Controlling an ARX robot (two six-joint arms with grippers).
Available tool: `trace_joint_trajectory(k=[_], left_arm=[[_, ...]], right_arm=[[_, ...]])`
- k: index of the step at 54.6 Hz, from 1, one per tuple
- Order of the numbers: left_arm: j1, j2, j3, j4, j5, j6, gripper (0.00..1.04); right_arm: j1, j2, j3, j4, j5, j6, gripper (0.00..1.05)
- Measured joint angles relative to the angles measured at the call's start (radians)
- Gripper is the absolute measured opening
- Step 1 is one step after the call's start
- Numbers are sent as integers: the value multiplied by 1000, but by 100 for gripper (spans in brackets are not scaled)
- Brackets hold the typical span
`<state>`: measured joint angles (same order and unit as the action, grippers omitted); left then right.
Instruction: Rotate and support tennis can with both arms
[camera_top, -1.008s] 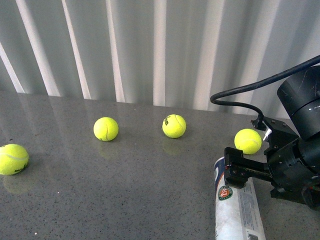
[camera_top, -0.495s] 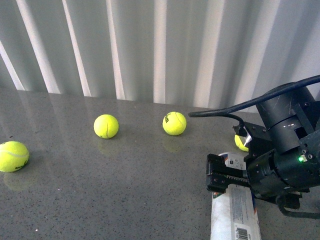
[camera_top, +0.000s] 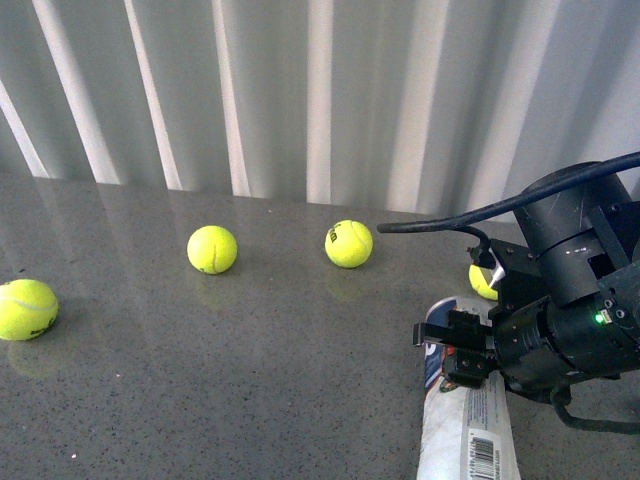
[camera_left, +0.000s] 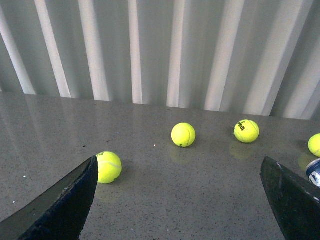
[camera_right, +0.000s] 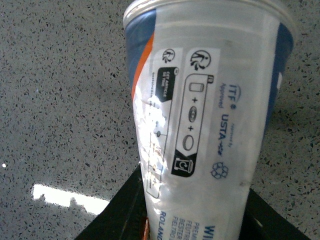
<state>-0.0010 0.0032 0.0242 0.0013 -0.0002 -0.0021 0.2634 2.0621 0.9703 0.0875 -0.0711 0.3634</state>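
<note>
Yellow balls (camera_top: 212, 250) strewn around, right end effector (camera_top: 447, 352) clasping tennis can (camera_top: 466, 422)

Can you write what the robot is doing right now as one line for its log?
right hand: shut on tennis can | left hand: open, empty | tennis can: on its side

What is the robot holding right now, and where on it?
The right claw grips the tennis can across its labelled body, a little back from the rimmed end. The left claw is open and holds nothing.

Clear, glossy, slightly crumpled plastic tennis can (camera_right: 200, 100); fuzzy felt tennis balls (camera_top: 212, 250); polished, speckled, reflective grey tabletop (camera_top: 250, 400).
</note>
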Motion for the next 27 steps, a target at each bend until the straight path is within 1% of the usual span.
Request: trace_joint_trajectory(k=[8, 11, 18, 24, 27], left_arm=[[0, 0, 0, 0, 0, 0, 98], [0, 0, 0, 0, 0, 0, 98], [0, 0, 0, 0, 0, 0, 98], [0, 0, 0, 0, 0, 0, 98], [0, 0, 0, 0, 0, 0, 98]], right_arm=[[4, -21, -5, -2, 7, -7, 20], [7, -33, -10, -6, 17, -17, 17], [10, -61, -13, -16, 24, -28, 13], [9, -117, -22, -16, 31, -51, 12], [6, -158, -34, -8, 54, -80, 12]])
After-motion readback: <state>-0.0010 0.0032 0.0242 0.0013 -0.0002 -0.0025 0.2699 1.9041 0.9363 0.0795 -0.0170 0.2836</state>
